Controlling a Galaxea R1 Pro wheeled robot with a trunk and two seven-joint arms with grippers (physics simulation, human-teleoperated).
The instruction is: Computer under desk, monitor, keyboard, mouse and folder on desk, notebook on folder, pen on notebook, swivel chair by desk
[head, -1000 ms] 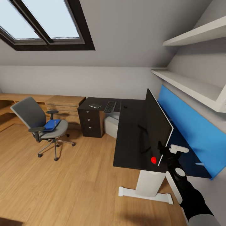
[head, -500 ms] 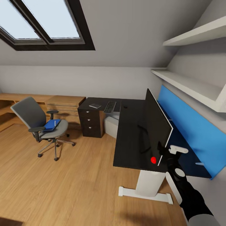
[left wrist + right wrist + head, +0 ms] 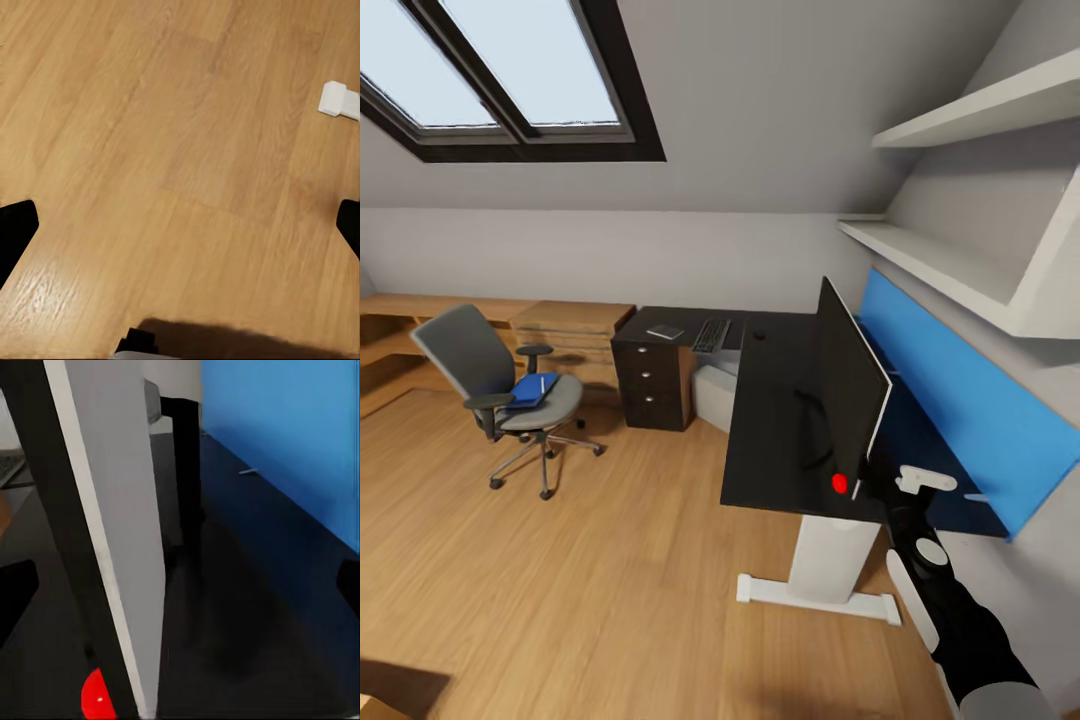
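Observation:
The black desk (image 3: 775,420) runs along the right wall and carries the monitor (image 3: 850,385), seen edge-on. My right gripper (image 3: 876,478) is open at the monitor's near edge; in the right wrist view that edge (image 3: 112,532) stands between the spread fingers. The keyboard (image 3: 710,335), mouse (image 3: 759,338) and notebook (image 3: 664,332) lie on the desk's far wing. The light grey computer (image 3: 713,392) sits beneath. The swivel chair (image 3: 495,390) stands on the floor at left, holding the blue folder (image 3: 528,391) with the pen (image 3: 543,384) on it. My left gripper (image 3: 180,232) hangs open above the floor.
A large blue panel (image 3: 950,400) lines the wall behind the desk, with white shelves (image 3: 950,270) above. A light wooden drawer unit (image 3: 570,335) stands left of the desk's drawers (image 3: 648,380). The desk's white foot (image 3: 815,595) juts onto the wood floor (image 3: 610,560).
The whole view has shifted a little, so the camera moved. My right gripper stays at the monitor's near edge. Nothing on the desk or the chair has moved.

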